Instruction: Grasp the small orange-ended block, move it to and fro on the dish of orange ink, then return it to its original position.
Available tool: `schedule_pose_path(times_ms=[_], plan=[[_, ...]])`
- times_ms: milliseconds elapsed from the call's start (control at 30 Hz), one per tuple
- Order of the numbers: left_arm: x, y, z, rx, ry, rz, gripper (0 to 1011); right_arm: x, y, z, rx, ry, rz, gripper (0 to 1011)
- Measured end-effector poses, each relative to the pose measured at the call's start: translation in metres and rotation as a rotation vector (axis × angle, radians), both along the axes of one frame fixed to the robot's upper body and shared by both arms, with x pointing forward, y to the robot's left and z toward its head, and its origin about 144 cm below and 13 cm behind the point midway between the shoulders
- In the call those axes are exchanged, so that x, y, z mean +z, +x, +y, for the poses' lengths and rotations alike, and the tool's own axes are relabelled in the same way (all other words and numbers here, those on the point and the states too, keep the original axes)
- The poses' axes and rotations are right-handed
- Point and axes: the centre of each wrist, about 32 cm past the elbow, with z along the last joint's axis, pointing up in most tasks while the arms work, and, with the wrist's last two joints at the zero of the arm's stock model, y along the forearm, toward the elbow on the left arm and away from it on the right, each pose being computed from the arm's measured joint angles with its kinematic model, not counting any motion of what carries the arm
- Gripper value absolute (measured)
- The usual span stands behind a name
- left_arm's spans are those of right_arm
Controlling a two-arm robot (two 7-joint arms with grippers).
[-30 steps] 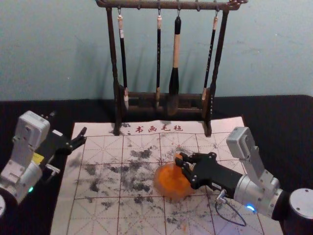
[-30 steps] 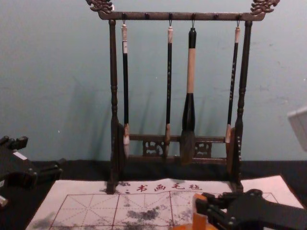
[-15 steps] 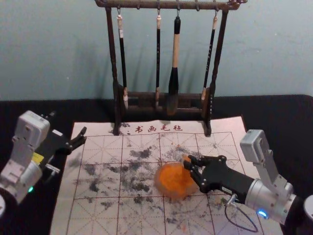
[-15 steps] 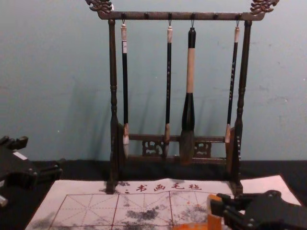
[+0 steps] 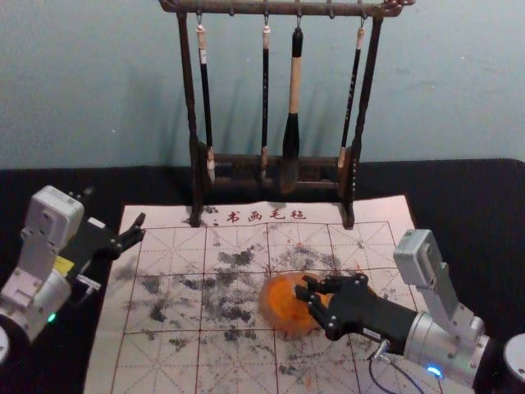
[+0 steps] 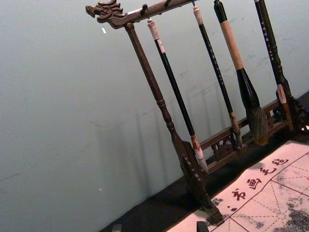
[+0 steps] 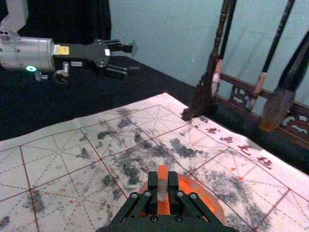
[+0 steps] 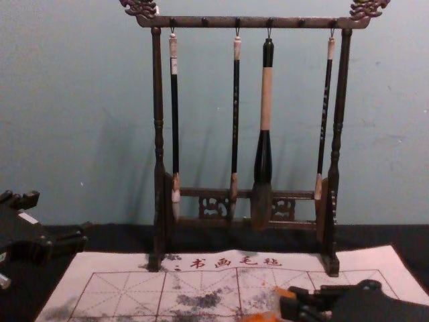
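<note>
In the head view my right gripper [image 5: 303, 290] is over the right part of the round dish of orange ink [image 5: 285, 309]. The right wrist view has that gripper [image 7: 162, 183] shut on the small block [image 7: 162, 191], which stands upright with a pale middle and an orange top; its lower end is hidden, so contact with the ink cannot be told. In the chest view, a bit of the block's orange top [image 8: 284, 292] peeks out beside the fingers. My left gripper [image 5: 143, 229] is parked open left of the mat; its tips edge into the left wrist view [image 6: 159, 227].
A dark wooden rack [image 5: 197, 176] with several hanging brushes, including a thick one [image 5: 292, 135], stands at the mat's back edge. The white gridded mat [image 5: 168, 361] bears grey and orange smudges and lies on a black table [image 5: 459, 222].
With the block in its grip, my right gripper first shifted right, then came back left and closer to the robot, sitting lower in the chest view. The left arm has stayed still.
</note>
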Motion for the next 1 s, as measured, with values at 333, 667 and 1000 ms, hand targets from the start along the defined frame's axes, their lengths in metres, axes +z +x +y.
schedule_pose_path(times_ms=[333, 667, 1000], plan=[[0.0, 0.0, 0.0, 0.0, 0.0, 0.0, 1001, 0.0, 0.005, 0.01, 0.034, -0.006, -0.008, 80], [0.0, 0.0, 0.0, 0.0, 0.0, 0.0, 1002, 0.001, 0.015, 0.015, 0.029, -0.01, -0.019, 79], [0.0, 0.0, 0.0, 0.0, 0.0, 0.0, 1001, 0.001, 0.025, 0.014, -0.015, -0.013, -0.026, 80]])
